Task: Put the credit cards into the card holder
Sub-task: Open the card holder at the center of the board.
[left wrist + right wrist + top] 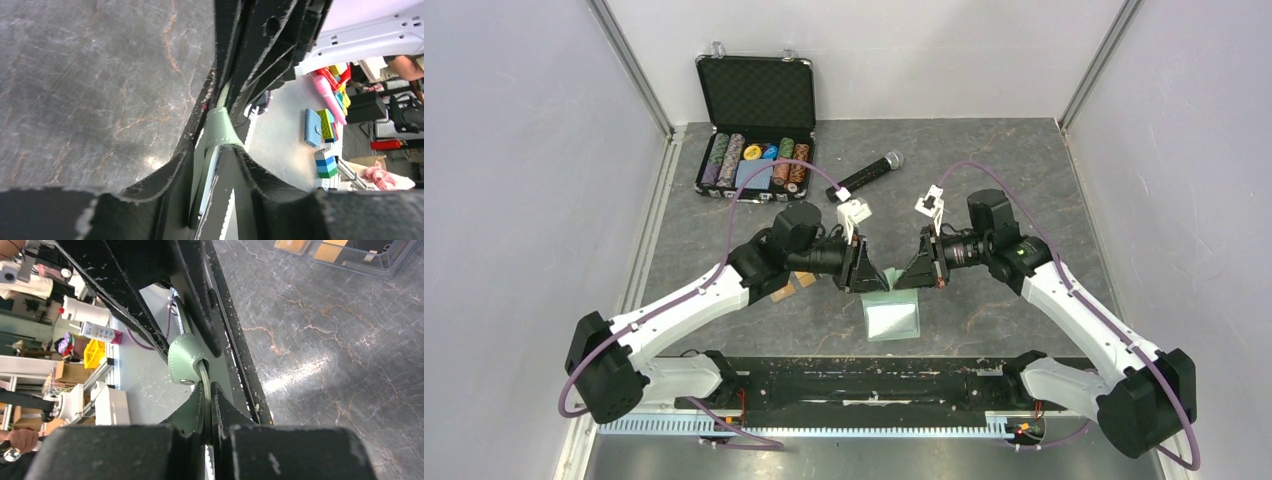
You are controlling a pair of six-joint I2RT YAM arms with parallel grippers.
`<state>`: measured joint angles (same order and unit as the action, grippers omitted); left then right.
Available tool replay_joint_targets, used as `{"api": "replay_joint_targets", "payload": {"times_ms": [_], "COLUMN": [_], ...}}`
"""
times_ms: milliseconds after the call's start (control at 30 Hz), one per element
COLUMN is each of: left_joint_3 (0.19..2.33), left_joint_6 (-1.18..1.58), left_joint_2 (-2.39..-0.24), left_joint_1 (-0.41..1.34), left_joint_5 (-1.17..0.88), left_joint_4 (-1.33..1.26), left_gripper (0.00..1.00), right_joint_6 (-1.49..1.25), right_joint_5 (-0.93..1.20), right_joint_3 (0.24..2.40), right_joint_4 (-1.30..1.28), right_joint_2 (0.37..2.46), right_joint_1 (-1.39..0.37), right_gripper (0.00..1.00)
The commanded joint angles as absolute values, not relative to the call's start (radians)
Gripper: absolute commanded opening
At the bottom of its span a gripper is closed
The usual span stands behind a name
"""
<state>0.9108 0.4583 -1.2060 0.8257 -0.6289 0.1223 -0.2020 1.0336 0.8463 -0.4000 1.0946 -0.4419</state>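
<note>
Held up between the two arms above the front middle of the grey marbled table (984, 200), the sage-green folding card holder (892, 318) is pinched at one edge by the right gripper (917, 272). The left gripper (867, 270) straddles the same edge, its grip unclear. Orange credit cards (331, 251) lie apart in a clear plastic tray (385, 262).

1. Left gripper (218, 160), black fingers part-spread, straddles sage-green leather card holder (204, 187), seen edge-on; gap shows beside it.
2. Holder's strap (220, 127) meets right gripper (227, 97) opp.
3. Grey marbled tabletop (90, 90) at left; coloured toy blocks (326, 162) in bkgd.
</note>
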Motion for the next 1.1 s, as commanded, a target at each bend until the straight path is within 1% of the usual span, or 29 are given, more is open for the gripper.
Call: {"api": "replay_joint_targets", "payload": {"times_ms": [0,67,133,233,267,333,400,467,633,767,867,1067], "left_joint_3": [0.954,0.950,0.941,0.914,0.907,0.891,0.873,0.843,0.720,0.658,0.656,0.700], "left_joint_6": [0.486,0.474,0.476,0.494,0.506,0.533,0.577,0.626,0.751,0.803,0.800,0.764], "left_joint_2": [-1.116,-1.071,-1.026,-0.961,-0.947,-0.925,-0.917,-0.920,-0.928,-0.954,-0.984,-1.025], "left_joint_1": [0.821,0.819,0.818,0.818,0.815,0.809,0.801,0.795,0.790,0.790,0.790,0.791], "left_joint_5": [-0.453,-0.353,-0.263,-0.185,-0.170,-0.165,-0.185,-0.232,-0.330,-0.359,-0.372,-0.385], "left_joint_4": [0.173,0.222,0.251,0.267,0.275,0.297,0.318,0.308,0.164,0.081,0.065,0.095], "left_gripper": [0.46,0.57,0.75,0.94,0.98,1.00,0.99,0.95,0.82,0.76,0.73,0.62], "right_joint_6": [-0.264,-0.273,-0.285,-0.322,-0.337,-0.371,-0.407,-0.449,-0.534,-0.583,-0.596,-0.600], "right_joint_5": [1.038,1.009,0.976,0.938,0.927,0.911,0.907,0.905,0.906,0.914,0.917,0.915], "right_joint_3": [0.859,0.863,0.862,0.855,0.852,0.848,0.846,0.844,0.834,0.828,0.827,0.813], "right_joint_4": [-0.274,-0.274,-0.272,-0.241,-0.228,-0.189,-0.154,-0.122,-0.052,-0.011,-0.008,-0.008], "right_joint_2": [1.079,1.080,1.083,1.080,1.079,1.076,1.078,1.080,1.087,1.086,1.086,1.085], "right_joint_1": [-0.439,-0.440,-0.439,-0.440,-0.439,-0.438,-0.435,-0.432,-0.421,-0.413,-0.414,-0.413], "right_gripper": [0.00,0.00,0.00,0.00,0.00,0.00,0.00,0.00,0.00,0.00,0.00,0.00]}}
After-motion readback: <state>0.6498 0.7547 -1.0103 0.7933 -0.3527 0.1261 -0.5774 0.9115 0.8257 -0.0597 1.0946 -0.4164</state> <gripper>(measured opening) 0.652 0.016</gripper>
